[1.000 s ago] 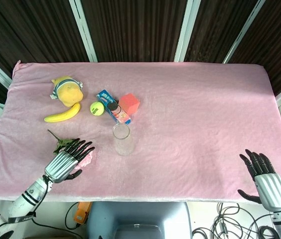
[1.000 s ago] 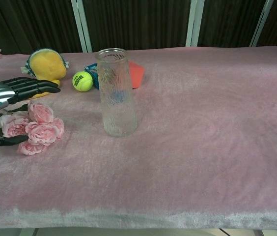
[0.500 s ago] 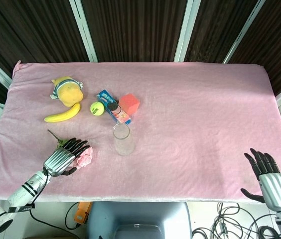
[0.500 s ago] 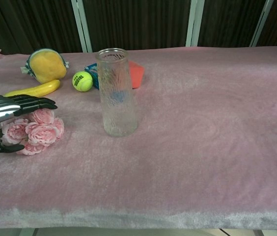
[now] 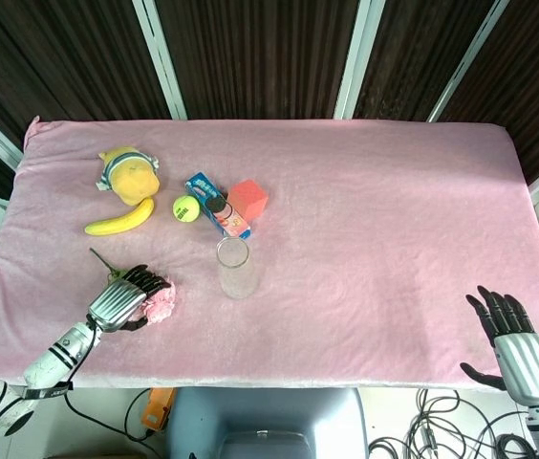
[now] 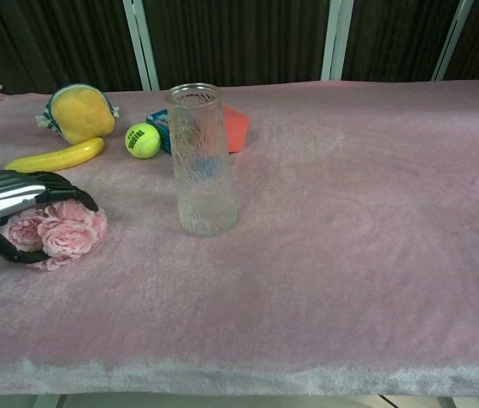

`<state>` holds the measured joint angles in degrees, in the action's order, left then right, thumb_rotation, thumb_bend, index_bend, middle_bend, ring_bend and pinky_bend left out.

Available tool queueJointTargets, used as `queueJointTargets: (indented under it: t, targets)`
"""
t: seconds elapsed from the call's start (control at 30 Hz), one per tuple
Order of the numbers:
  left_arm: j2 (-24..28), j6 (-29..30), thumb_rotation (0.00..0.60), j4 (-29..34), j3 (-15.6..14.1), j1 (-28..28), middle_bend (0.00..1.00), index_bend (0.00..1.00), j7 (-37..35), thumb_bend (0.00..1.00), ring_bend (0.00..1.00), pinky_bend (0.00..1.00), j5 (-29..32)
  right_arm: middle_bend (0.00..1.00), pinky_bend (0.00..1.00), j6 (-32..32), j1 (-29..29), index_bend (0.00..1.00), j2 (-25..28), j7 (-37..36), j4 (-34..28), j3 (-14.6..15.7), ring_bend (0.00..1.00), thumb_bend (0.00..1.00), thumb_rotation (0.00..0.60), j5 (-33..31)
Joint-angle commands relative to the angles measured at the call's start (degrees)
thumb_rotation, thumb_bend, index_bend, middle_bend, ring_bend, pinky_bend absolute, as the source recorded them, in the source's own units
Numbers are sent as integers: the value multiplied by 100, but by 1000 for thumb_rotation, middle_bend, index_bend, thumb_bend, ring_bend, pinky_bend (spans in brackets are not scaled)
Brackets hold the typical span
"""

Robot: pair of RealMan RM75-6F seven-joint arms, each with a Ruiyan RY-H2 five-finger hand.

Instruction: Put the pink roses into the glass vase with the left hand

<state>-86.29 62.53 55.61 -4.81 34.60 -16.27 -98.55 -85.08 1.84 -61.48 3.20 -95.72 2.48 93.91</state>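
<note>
A bunch of pink roses (image 5: 161, 302) (image 6: 61, 234) lies on the pink cloth at the front left, its green stem pointing back and to the left. My left hand (image 5: 121, 304) (image 6: 10, 197) is over the bunch, fingers curled down across the blooms and thumb under them, gripping it on the cloth. The clear glass vase (image 5: 235, 268) (image 6: 200, 161) stands upright and empty, a short way to the right of the roses. My right hand (image 5: 513, 344) hangs off the table's front right corner, fingers spread, holding nothing; the chest view does not show it.
Behind the roses lie a banana (image 5: 119, 218) (image 6: 55, 156), a yellow plush toy (image 5: 128, 172) (image 6: 78, 113) and a tennis ball (image 5: 185, 207) (image 6: 143, 140). A blue box (image 5: 204, 196) and a red block (image 5: 247, 199) sit just behind the vase.
My left hand has dropped onto the roses and its fingers have curled closed around the bunch. The right hand has stayed where it was.
</note>
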Motion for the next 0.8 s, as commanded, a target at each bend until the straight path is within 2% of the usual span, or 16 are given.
queueJointTargets:
  t: [0.03, 0.27, 0.43, 0.63, 0.8]
  targets:
    - [-289, 190, 600, -409, -40, -54, 586, 619, -208, 337, 387, 213, -34, 0, 0, 0, -1, 0, -2, 4, -1, 3, 0, 219, 600, 4]
    - [-689, 807, 600, -1109, -93, -160, 655, 718, -767, 359, 410, 223, -164, 0, 0, 2, -4, 0, -2, 2, 4, 4, 0, 220, 600, 3]
    - [-716, 1341, 600, -1235, -4, -189, 692, 756, -1262, 385, 437, 244, -175, 0, 0, -17, -19, 0, -5, 3, 8, 2, 0, 220, 600, -3]
    - [-432, 2138, 600, -750, 378, -271, 769, 828, -2117, 445, 516, 319, 56, 0, 0, 20, -13, 0, -8, 17, 10, 11, 0, 219, 600, -14]
    - [253, 2487, 600, 253, 721, -296, 775, 831, -2664, 451, 531, 340, 304, 0, 0, 37, -7, 0, -7, 25, 7, 13, 0, 219, 600, -14]
